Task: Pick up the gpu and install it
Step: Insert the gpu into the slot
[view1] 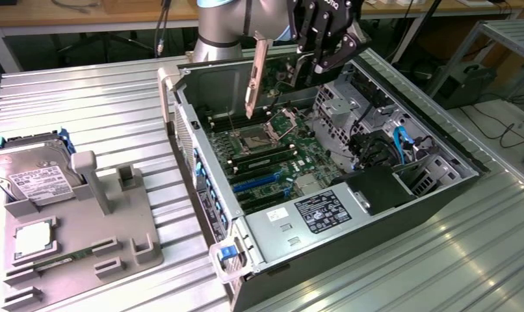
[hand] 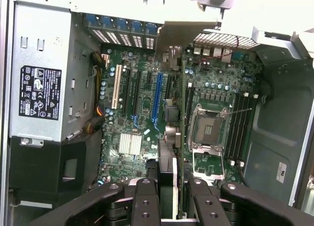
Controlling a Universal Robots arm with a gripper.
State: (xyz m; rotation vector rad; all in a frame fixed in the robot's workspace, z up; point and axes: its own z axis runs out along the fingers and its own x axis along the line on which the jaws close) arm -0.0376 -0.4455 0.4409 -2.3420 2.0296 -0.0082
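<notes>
**Card Held Above the Open Case**

The gripper (view1: 307, 68) pinched the gpu (view1: 260, 78) edge-on above the open computer case (view1: 435, 140). The card hung upright, its silver end bracket (view1: 255, 81) pointing down toward the motherboard (view1: 271, 162). From the wrist view, the gpu (hand: 169, 167) appeared as a thin green board with dark parts, clamped between the black fingers (hand: 144, 201), just right of the blue slot (hand: 157, 96).

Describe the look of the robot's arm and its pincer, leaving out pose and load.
The arm is a thick silver-grey tube with a light blue cap at its joint. The pincer is black, built of angular linked bars dotted with round pins, and carries white lettering near its top. The wrist view shows its matte black fingers with small round holes.
</notes>
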